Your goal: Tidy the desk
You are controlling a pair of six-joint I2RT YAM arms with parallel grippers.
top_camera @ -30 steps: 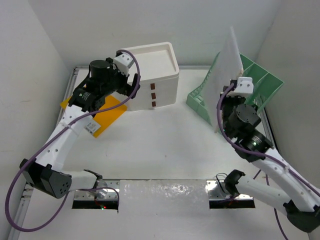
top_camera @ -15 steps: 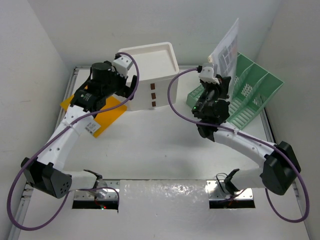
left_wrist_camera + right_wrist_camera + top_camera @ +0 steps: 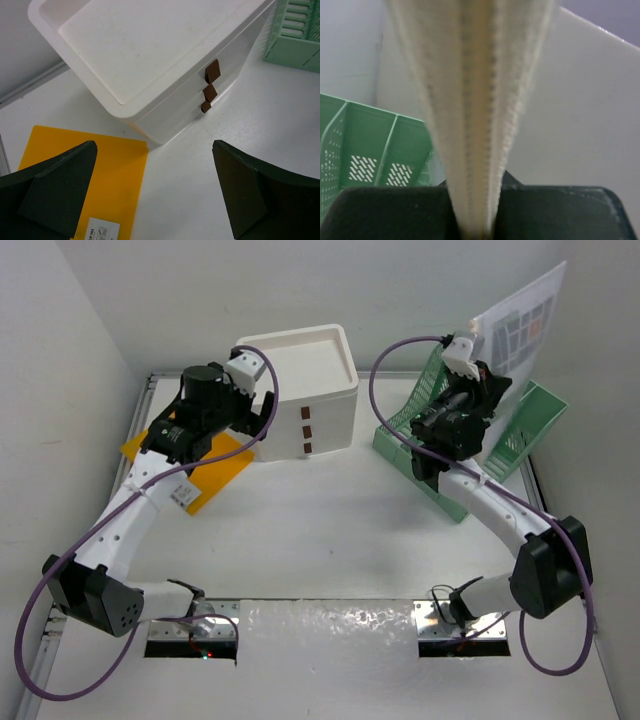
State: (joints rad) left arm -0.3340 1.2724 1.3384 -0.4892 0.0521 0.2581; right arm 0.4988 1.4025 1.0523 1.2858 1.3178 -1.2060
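tabletop [image 3: 330,540]: white, lies below both jaws and carries everything.
green file rack [image 3: 520,435]: just below the right jaws, slots open upward; the right arm is the nearer one.
printed sheet [image 3: 520,320]: rises above the right jaws, long axis nearly upright.
right jaws: clamped on the printed sheet's side edge.
left jaws: wide apart, over the yellow folder [image 3: 75,165].
change: the printed sheet has swung from the rack's left side to over it.

"FILE" legible among blurred tiny print on the white label [image 3: 102,231] of the yellow folder [image 3: 75,170]
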